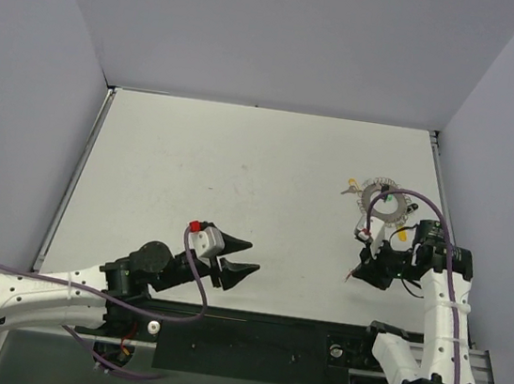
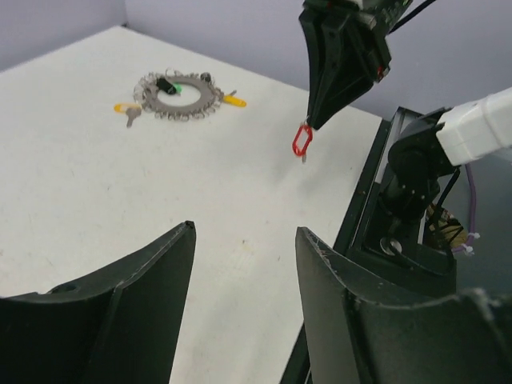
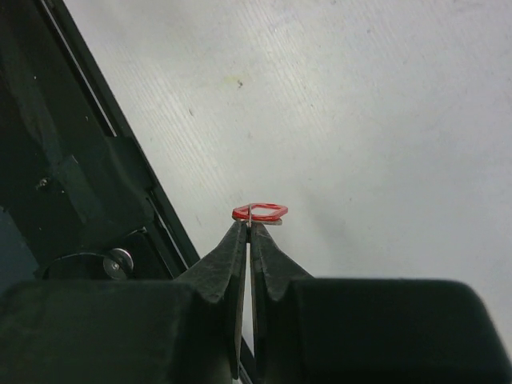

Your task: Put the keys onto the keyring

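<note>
The keyring (image 1: 379, 198) is a silvery coiled loop lying flat on the white table at the far right; it also shows in the left wrist view (image 2: 178, 98). A green-headed key (image 2: 176, 88) and two yellow-headed keys (image 2: 234, 101) (image 2: 122, 107) lie on or against it. My right gripper (image 3: 250, 226) is shut on a red-headed key (image 3: 260, 213) and holds it above the table, nearer than the ring. The left wrist view shows it hanging from the right gripper's tips (image 2: 302, 141). My left gripper (image 1: 248, 257) is open and empty, high over the table's near middle.
A black mounting rail (image 1: 248, 328) runs along the table's near edge, just below both grippers. Grey walls close in the table on the left, far and right sides. The right arm (image 1: 442, 302) stands by the right edge.
</note>
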`<action>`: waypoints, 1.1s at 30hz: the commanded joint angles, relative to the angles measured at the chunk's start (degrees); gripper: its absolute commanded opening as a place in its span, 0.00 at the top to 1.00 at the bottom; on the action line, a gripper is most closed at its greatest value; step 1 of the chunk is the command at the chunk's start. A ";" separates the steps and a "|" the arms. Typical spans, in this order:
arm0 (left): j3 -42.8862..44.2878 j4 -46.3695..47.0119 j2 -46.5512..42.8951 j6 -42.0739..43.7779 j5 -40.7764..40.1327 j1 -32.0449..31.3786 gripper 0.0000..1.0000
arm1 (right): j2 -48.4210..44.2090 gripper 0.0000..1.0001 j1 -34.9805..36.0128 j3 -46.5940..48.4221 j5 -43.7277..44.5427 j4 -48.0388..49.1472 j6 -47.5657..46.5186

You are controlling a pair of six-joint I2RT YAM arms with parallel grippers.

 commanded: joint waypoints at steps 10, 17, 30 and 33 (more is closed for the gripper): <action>-6.15 3.44 -0.32 -12.59 -8.10 0.34 0.32 | 5.73 1.00 -8.93 2.17 7.87 -9.68 -5.39; -6.94 2.46 -1.11 -14.09 -9.42 0.52 0.28 | 6.61 1.00 -12.71 2.08 12.08 -9.68 -4.86; -8.78 0.00 -5.15 -15.14 -10.65 1.05 0.25 | 13.81 1.00 -13.51 3.40 18.32 -6.97 -1.44; -9.31 0.62 -5.15 -15.23 -10.39 1.05 0.24 | 16.79 1.00 -10.97 3.57 20.70 -4.06 2.50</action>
